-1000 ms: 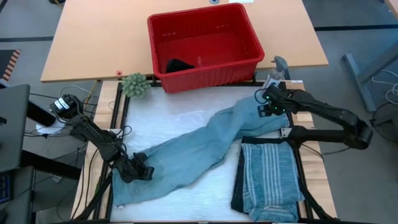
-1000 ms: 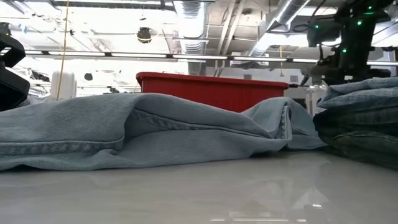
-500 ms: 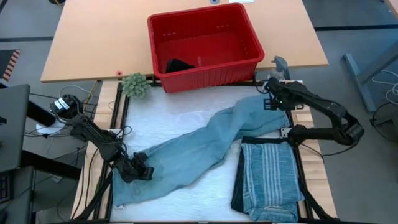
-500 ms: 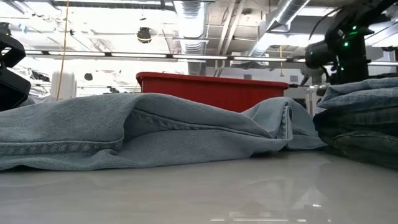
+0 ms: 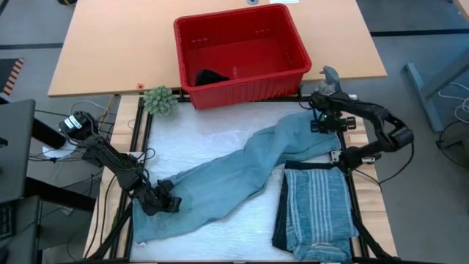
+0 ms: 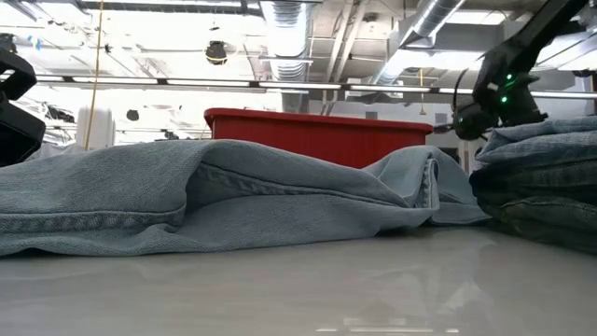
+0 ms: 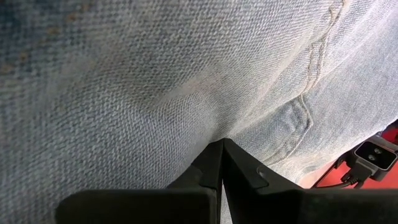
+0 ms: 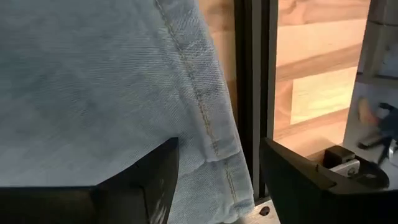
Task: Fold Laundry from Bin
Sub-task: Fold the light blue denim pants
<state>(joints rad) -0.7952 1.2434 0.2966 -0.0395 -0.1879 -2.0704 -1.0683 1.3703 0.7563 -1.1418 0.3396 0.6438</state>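
Since a second ago the right gripper (image 5: 327, 117) has drawn back toward the table's far right edge, its arm folded tighter; the jeans (image 5: 234, 176) and the left arm have not shifted. Nearest, the left gripper (image 5: 163, 202) pinches the denim at the jeans' near left end, fingers (image 7: 217, 163) pressed together on the fabric. A folded striped shirt (image 5: 316, 209) lies on dark trousers at near right. Farther off, the right gripper hovers over the jeans' far hem (image 8: 211, 124), fingers wide apart, holding nothing. Beyond, the red bin (image 5: 242, 55) holds a small black item (image 5: 211, 76).
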